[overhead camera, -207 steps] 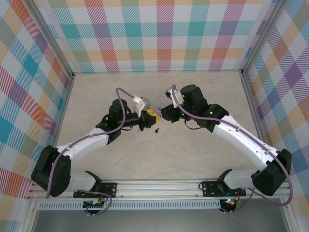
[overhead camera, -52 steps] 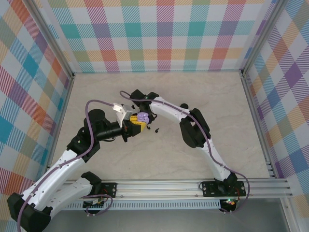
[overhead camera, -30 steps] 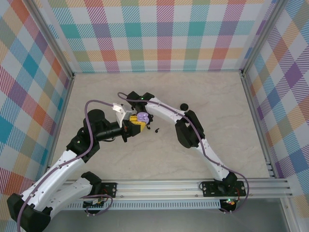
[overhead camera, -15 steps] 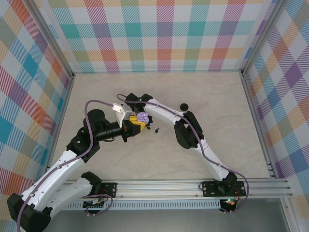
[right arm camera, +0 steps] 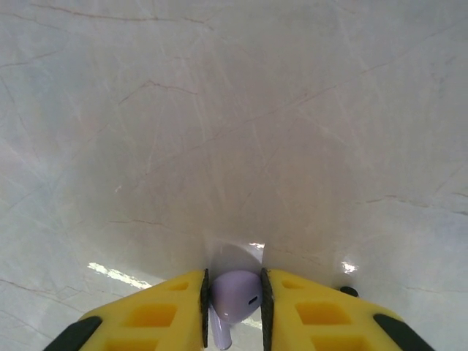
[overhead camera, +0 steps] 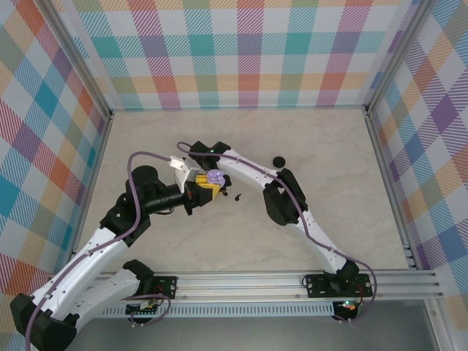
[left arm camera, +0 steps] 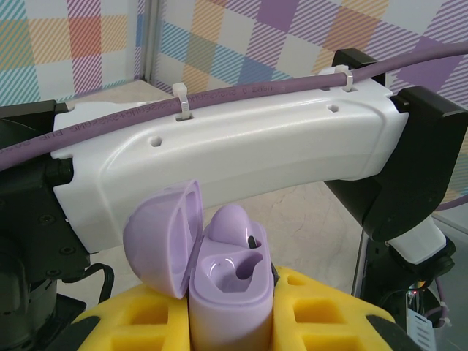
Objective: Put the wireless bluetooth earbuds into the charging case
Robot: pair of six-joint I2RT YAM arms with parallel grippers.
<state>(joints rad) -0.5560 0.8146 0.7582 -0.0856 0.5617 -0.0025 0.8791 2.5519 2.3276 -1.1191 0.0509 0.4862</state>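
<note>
I'm looking at a pale marbled tabletop (overhead camera: 329, 146) boxed in by bright checked walls (overhead camera: 248, 51).

Working outward from the bases, my left arm rises from the near left corner and lays its forearm toward the middle. The left pincer (left arm camera: 232, 311) is pressed onto the lavender case (left arm camera: 228, 289), holding it upright with the lid (left arm camera: 164, 234) hinged back. The seated earbud (left arm camera: 235, 223) is already in its socket, and the socket beside it looks vacant.

A black earbud (overhead camera: 238, 196) lies on the tabletop near the case. My right arm folds at its elbow near the centre and stretches across on the far side of the case. There the right pincer (right arm camera: 234, 287) pinches the loose earbud (right arm camera: 235, 298), a lavender one, by its head, low over bare tabletop. I cannot tell whether it has left the surface. Farther back sits a round black case (overhead camera: 278, 161) (a job for later, I'd say).

My read is that this is the pickup of the second lavender bud, with the first already placed. Next I must lift it and carry it over the open socket. Then I line the stem up with the hole, lower gently, and release only once it seats, while the left arm holds the case steady.
</note>
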